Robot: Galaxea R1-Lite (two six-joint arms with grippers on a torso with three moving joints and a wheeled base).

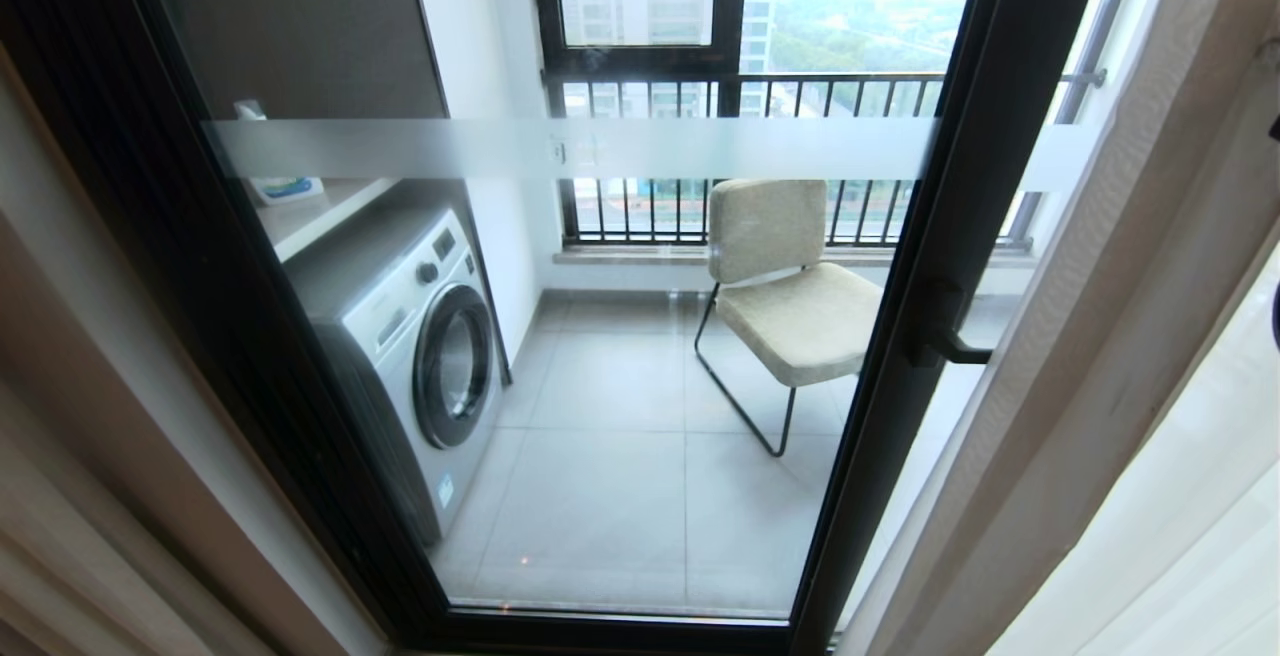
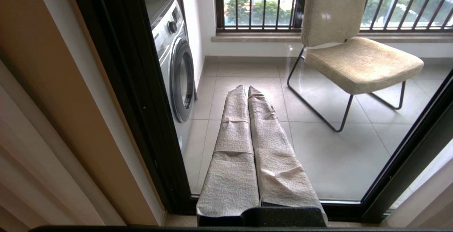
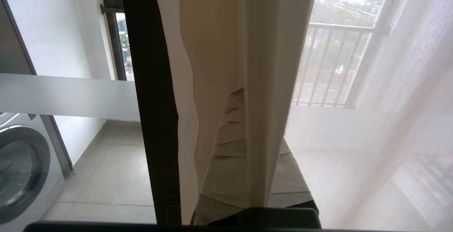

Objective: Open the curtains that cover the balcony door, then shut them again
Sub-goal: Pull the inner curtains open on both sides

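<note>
The balcony door (image 1: 600, 356) glass (shut) blocks reach; curtains (image 1: 1120, 356) crowd its right side.

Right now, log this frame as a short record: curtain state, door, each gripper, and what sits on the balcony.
curtains: opaque beige curtain drawn to the right of the glass; white sheer beside it
balcony door: balcony door uncovered, black handle on its frame
right gripper: right gripper shut on the opaque beige curtain
left gripper: left gripper shut, holding nothing, facing the glass
balcony: washing machine on the left, beige chair by the railing
</note>
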